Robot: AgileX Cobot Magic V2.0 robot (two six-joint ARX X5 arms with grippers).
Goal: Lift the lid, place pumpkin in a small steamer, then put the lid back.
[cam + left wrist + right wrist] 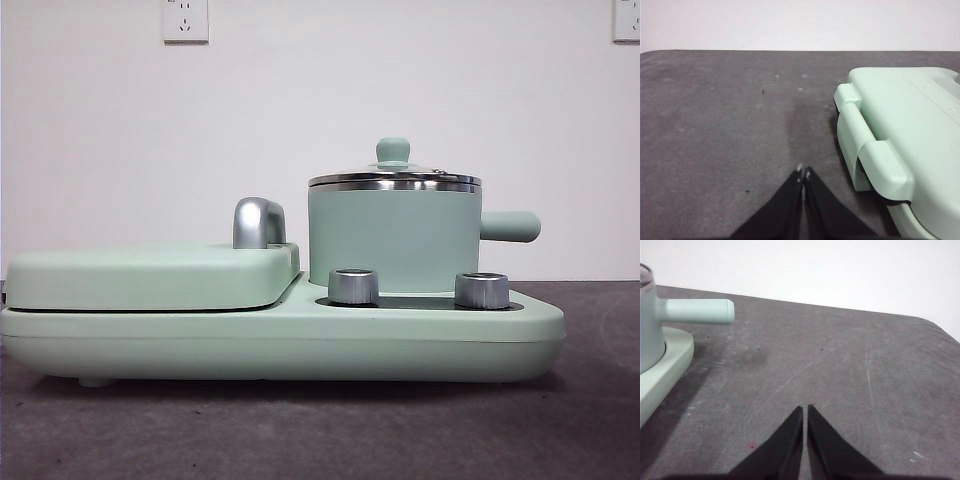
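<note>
The small steamer stands on the right half of a wide mint-green base, its stubby handle pointing right. The lid sits flat on the pot, its green knob on top. The pumpkin is out of view. My left gripper is shut and holds nothing, low over the grey table beside the base's flat cover. My right gripper is shut and holds nothing, over bare table to the side of the steamer and its handle. Neither arm shows in the front view.
The wide base carries two silver knobs at its front. A large flat green cover with a chrome handle fills its left half; that cover is also in the left wrist view. White wall with sockets behind.
</note>
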